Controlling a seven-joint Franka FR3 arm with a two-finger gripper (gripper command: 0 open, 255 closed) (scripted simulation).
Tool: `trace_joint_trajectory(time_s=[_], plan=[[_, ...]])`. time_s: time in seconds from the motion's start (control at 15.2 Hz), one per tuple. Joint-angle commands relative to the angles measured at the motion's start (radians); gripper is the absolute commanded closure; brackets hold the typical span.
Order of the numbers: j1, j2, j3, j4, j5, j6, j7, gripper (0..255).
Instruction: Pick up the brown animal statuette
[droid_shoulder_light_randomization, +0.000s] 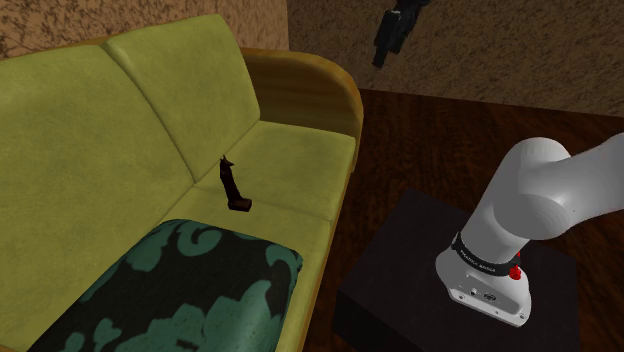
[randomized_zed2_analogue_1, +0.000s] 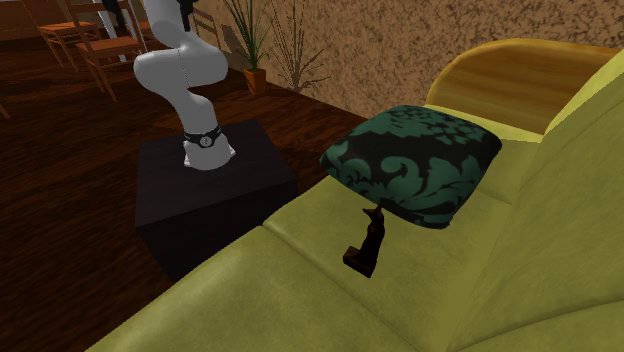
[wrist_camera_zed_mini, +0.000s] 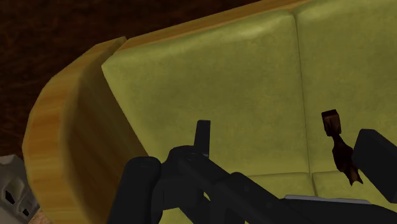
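Note:
The dark brown animal statuette stands upright on the yellow-green sofa seat, close to the backrest and just beyond a green-and-black patterned pillow. My black gripper hangs high above the sofa's wooden armrest, well apart from the statuette. In the wrist view the gripper is open with nothing between its fingers. There the statuette shows on the seat far below, near the right finger. The second exterior view has the statuette in front of the pillow.
The black stand sits on a dark wooden floor in front of the sofa. The curved wooden armrest lies at the sofa's end. Wooden chairs and potted plants stand behind the arm. A brown textured wall backs the sofa.

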Motion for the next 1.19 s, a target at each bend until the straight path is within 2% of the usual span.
trace_joint_trajectory(time_s=[0.0, 0.59, 1.12], plan=[[0.000, 0.000, 0.000, 0.000, 0.000, 0.000, 0.000, 0], [0.042, 0.203, 0.083, -0.044, 0.040, 0.260, 0.081, 0], [0.065, 0.441, 0.161, 0.005, 0.039, 0.464, 0.157, 0]])
